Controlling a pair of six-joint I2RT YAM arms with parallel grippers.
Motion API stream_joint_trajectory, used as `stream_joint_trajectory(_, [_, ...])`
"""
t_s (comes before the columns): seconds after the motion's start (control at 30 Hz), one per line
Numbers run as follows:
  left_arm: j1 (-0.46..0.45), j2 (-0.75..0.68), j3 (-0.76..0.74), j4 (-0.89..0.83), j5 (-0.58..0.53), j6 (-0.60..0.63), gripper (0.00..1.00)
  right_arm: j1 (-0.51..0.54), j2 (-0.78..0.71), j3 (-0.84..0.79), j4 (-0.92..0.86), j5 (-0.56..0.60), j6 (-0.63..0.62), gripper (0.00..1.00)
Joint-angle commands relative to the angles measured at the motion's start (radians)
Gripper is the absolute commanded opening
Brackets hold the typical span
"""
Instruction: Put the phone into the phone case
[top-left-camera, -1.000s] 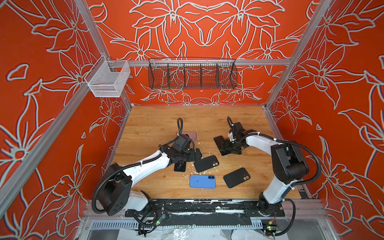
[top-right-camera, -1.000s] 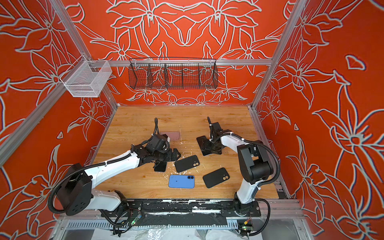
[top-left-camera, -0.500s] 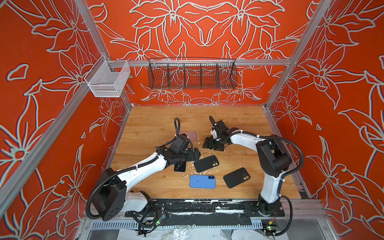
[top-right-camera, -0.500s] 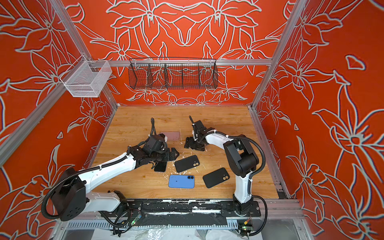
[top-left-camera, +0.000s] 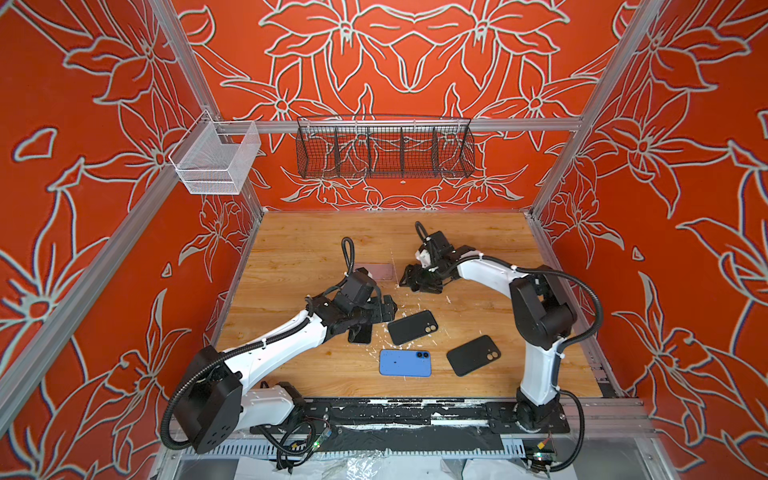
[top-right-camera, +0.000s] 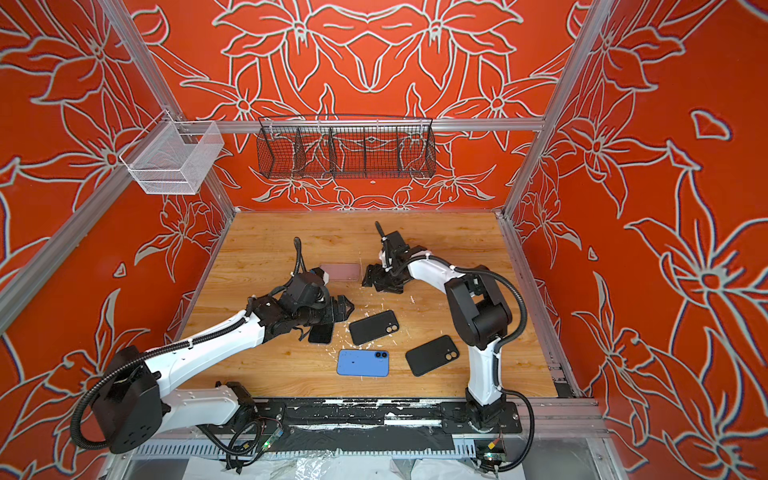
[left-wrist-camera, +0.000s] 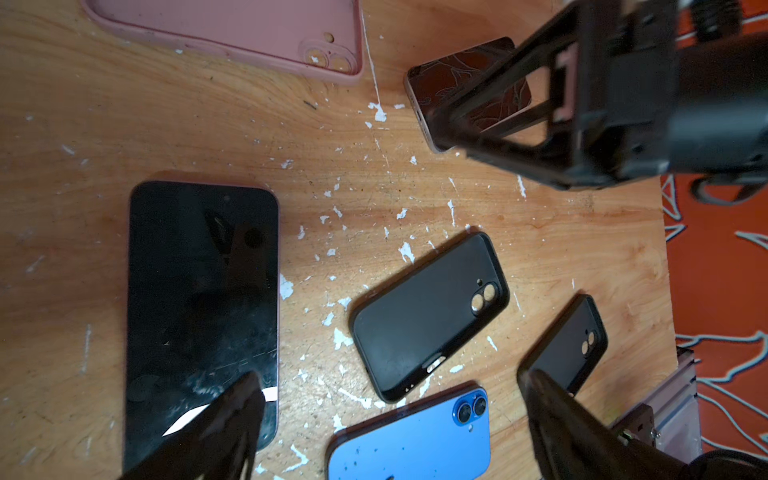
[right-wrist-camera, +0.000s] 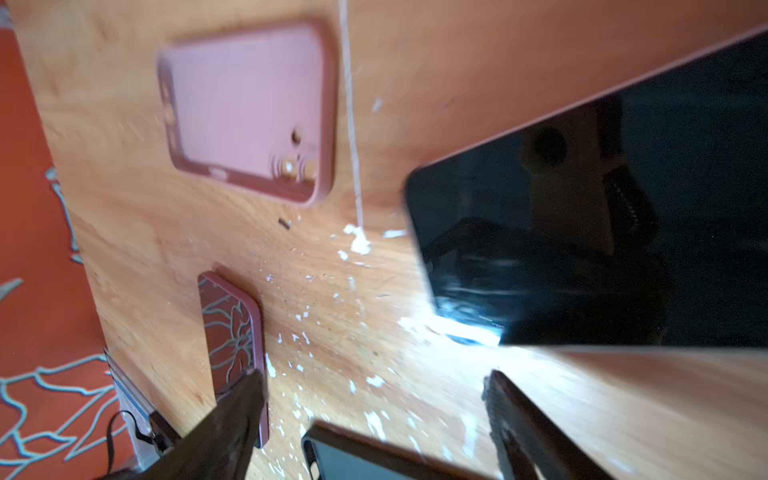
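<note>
Fingers (left-wrist-camera: 232, 419) are spread wide on both sides, nothing gripped: left gripper (left-wrist-camera: 390, 378) is set over a phone (left-wrist-camera: 203, 299), right gripper (right-wrist-camera: 374, 376) near a second phone (right-wrist-camera: 602, 232) and the case (right-wrist-camera: 249, 116).

A robotics lab test cell: aluminium frame (top-left-camera: 519, 124) boxing orange floral-print walls (top-left-camera: 415, 54), a wooden tabletop (top-left-camera: 299, 249) at centre, two bench-mounted robot arms (top-left-camera: 282, 345) along the lower edge.

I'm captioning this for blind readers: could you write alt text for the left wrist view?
A dark-screened phone lies face up on the wooden table, one finger of the open left gripper over its end. Nearby lie a pink case, two black cases and a blue phone, back up; the right gripper is above a second phone.
</note>
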Motion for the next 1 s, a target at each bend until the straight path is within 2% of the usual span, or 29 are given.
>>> stream_joint_trajectory(0.0, [0.005, 0.050, 0.049, 0.046, 0.011, -0.002, 0.97, -0.091, -0.090, -0.014, -0.060, 0.033, -0.049, 0.85])
stream_joint_trajectory(0.17, [0.012, 0.157, 0.097, 0.099, 0.034, -0.046, 0.97, -0.164, -0.029, 0.054, -0.093, -0.010, -0.109, 0.85])
stream_joint_trajectory(0.43, [0.054, 0.353, 0.128, 0.284, 0.167, -0.126, 0.99, -0.217, 0.078, 0.164, -0.127, -0.044, -0.155, 0.86])
stream_joint_trajectory(0.97, [0.075, 0.605, 0.256, 0.424, 0.197, -0.153, 0.99, -0.269, 0.186, 0.181, -0.096, -0.095, -0.182, 0.85])
